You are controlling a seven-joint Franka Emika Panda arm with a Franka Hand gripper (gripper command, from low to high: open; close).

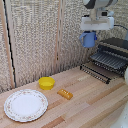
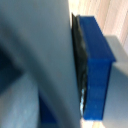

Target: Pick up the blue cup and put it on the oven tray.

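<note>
The blue cup hangs in the air, held under my gripper, which is shut on it. It is up high at the exterior view's right, above the table and a little to the left of the oven tray, a dark wire rack sticking out of the toaster oven. In the wrist view the blue cup shows as a strip on the right, pressed against a blurred grey finger.
A yellow bowl stands on the wooden table, a small orange block beside it. A floral-rimmed white plate lies at the front left. A woven screen closes the back.
</note>
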